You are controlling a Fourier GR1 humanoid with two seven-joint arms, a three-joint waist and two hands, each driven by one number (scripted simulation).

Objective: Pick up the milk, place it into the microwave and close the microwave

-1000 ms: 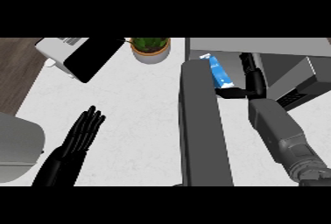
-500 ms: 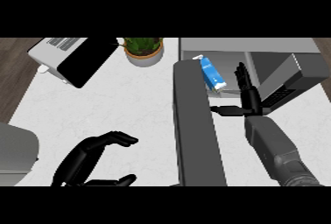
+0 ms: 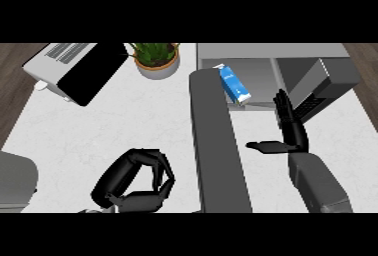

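White counter (image 3: 111,130), potted plant (image 3: 155,60), dark wood floor (image 3: 13,100) alongside.

One head view looks steeply down, seemingly close, onto the counter (image 3: 111,130).

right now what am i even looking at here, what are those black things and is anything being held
You are looking steeply down at a white kitchen counter, as if from a humanoid robot's head. The two black shapes are its hands on grey forearms. The left hand, low in the picture, has its fingers curled and holds nothing. The right hand is open, fingers straight, a little apart from the blue and white milk carton, which stands free inside the open microwave. The long dark bar is the microwave door, swung open toward the robot. Farther back stand a potted plant and a toaster oven. So nothing is held.
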